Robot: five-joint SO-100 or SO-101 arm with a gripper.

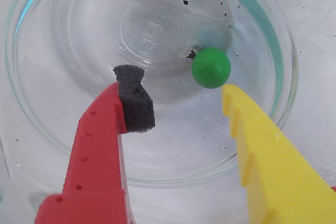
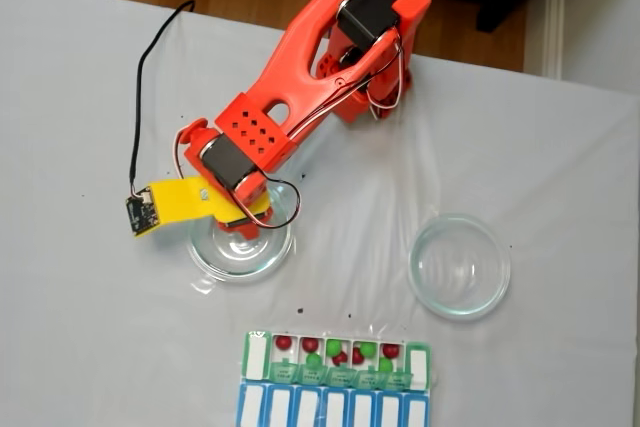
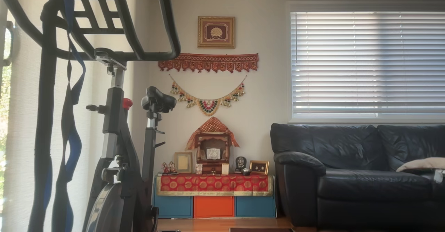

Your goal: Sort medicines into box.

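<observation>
One bright green medicine ball [image 1: 211,67] lies in a clear glass dish [image 1: 173,150], right of the dish's centre. My gripper [image 1: 178,84] hangs open over the dish. Its red finger with a black foam pad [image 1: 135,98] is left of the ball, and its yellow finger [image 1: 262,150] is just below and right of it, neither touching. In the fixed view the orange arm [image 2: 300,97] leans over the left dish [image 2: 213,255]. The box [image 2: 300,409] lies at the table's near edge, with several red and green medicines [image 2: 334,347] in its green row.
A second clear glass dish [image 2: 459,265] stands empty at the right, above the box. A black cable and a small circuit board [image 2: 138,211] lie left of the arm. Dark specks dot the white table cover [image 2: 90,327].
</observation>
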